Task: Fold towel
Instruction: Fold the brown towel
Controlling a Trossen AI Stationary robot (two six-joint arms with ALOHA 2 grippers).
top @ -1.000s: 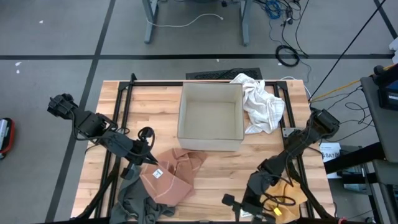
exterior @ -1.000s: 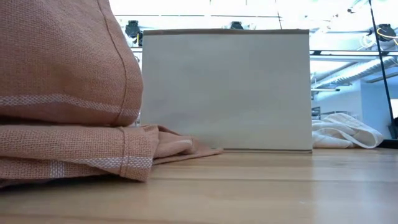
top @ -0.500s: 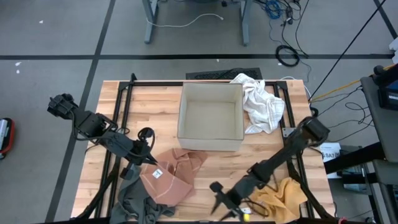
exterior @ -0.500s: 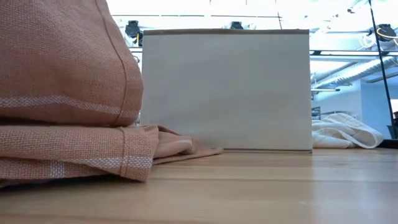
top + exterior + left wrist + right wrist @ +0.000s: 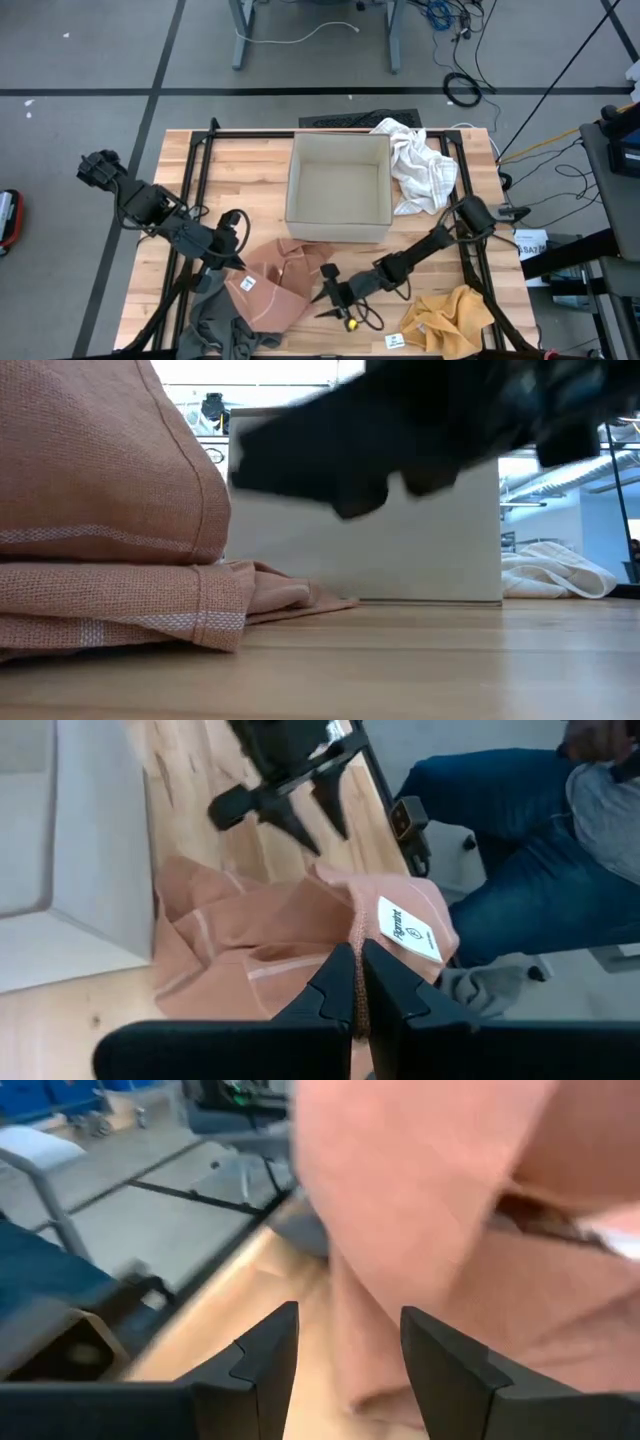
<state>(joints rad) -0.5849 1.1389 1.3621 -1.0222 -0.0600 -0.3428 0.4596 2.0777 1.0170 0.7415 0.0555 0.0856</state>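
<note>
A salmon-pink towel (image 5: pixel 278 283) lies bunched on the wooden table, left of the middle near the front. One part is raised into a hump (image 5: pixel 100 470) and the rest lies in folds on the wood. My left gripper (image 5: pixel 238 262) is shut on the raised part, beside a white label (image 5: pixel 405 931). My right gripper (image 5: pixel 325 290) stands open and low, just right of the towel, fingers pointing at it. In its own wrist view the towel (image 5: pixel 430 1210) fills the space ahead of the gripper (image 5: pixel 345 1355), and nothing lies between the fingers. My left gripper pinches the towel's stitched hem (image 5: pixel 357 935) between its two fingers, close to the white label. The fingers come slanting down from the table's left. That edge is held up off the table. The cloth slopes away from it and its lower folds (image 5: pixel 120 610) rest on the wood.
A beige open box (image 5: pixel 338 190) stands behind the towel, with a crumpled white cloth (image 5: pixel 420 165) to its right. A grey-green cloth (image 5: pixel 215 325) lies at the front left and a yellow cloth (image 5: pixel 450 320) at the front right. A person's legs in jeans (image 5: pixel 500 850) show beyond the table.
My right gripper has swung from above the yellow cloth at the front right toward the table's left. It has sunk close to the wood and tipped from pointing steeply down to nearly level, and it now faces the pink towel. It has stayed open. My left gripper has kept its hold.
</note>
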